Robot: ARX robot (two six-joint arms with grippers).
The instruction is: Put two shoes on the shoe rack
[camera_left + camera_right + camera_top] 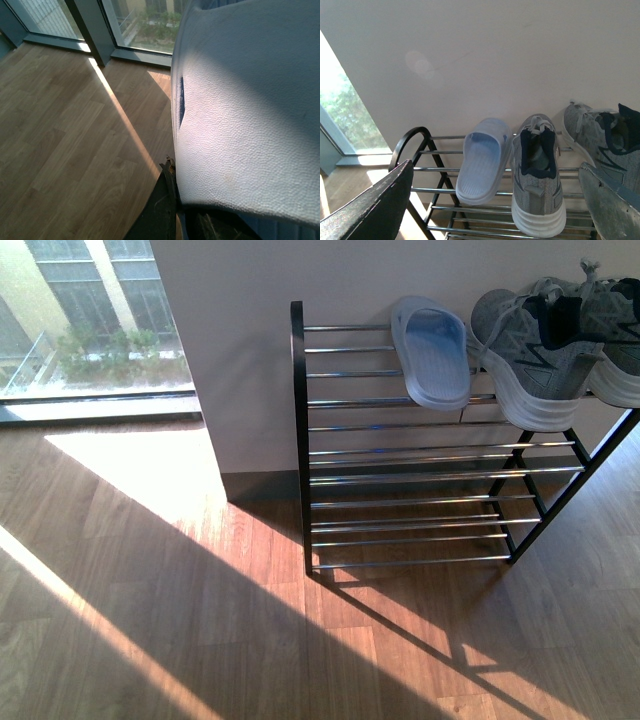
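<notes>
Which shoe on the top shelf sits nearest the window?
The pale blue slide. It lies left of both grey sneakers, closest to the rack's black side frame on the window side, and alone has an open strap instead of laces.

On the top shelf of the rack [400, 400] in front of me, a slide [432, 350] lies left of two sneakers [540, 350] set side by side. The rack stands against the wall [250, 340], with the window [90, 320] to its left.
</notes>
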